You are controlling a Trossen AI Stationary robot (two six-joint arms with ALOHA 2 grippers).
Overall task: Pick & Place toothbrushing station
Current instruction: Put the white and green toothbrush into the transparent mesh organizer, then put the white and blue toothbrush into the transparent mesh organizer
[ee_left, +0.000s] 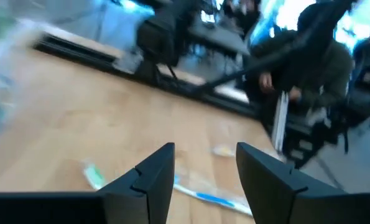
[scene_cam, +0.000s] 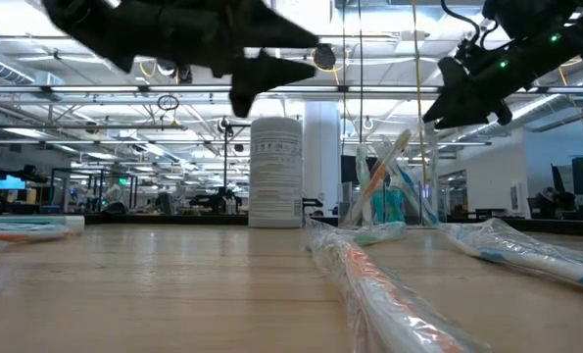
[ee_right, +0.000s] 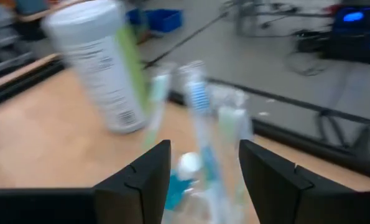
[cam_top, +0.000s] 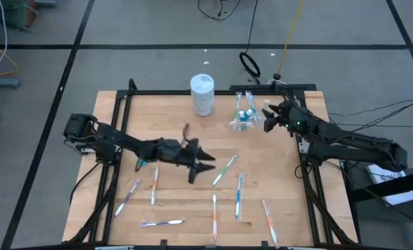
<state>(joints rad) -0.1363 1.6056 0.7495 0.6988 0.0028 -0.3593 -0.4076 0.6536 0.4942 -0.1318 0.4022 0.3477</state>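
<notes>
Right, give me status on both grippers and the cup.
Left gripper open, empty, mid-table above wrapped toothbrushes. Right gripper open, empty, beside the clear cup holding brushes. White canister stands near the cup.

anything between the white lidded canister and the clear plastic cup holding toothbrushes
Nothing: in the high view only bare wood separates the white lidded canister from the clear plastic cup.

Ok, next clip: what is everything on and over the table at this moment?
Canister: one, white, lidded, upright near the table's back edge.
Clear cup: one, right of the canister.
Standing toothbrushes: several, green and blue among them, in the cup.
Loose toothbrushes: at least seven, wrapped, green, blue and orange, flat across the front half.
Table: one, light wood, black frame.
Left gripper: dark, open, empty, over the table's middle.
Right gripper: dark, open, empty, beside the cup.
</notes>
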